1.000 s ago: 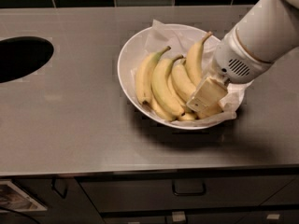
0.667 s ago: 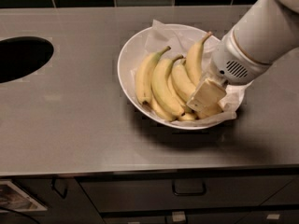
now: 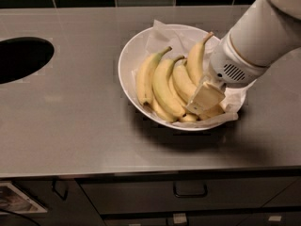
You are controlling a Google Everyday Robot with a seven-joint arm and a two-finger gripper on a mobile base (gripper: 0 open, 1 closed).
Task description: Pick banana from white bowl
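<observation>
The white bowl (image 3: 129,55) sits mid-counter, lined with crumpled white paper (image 3: 164,34). Several yellow bananas lie in it, stems pointing up and back; the nearest long banana (image 3: 162,86) curves through the bowl's middle. My gripper (image 3: 204,100) reaches in from the upper right on a white arm (image 3: 256,36) and is over the bowl's right half. Its cream-coloured tip hovers just above the right-hand bananas (image 3: 186,81) and hides their lower ends.
The bowl stands on a grey steel counter (image 3: 84,121). A dark round opening (image 3: 21,58) is cut into the counter at the far left. Dark tiles run along the back, and drawers with handles (image 3: 190,189) sit below the front edge.
</observation>
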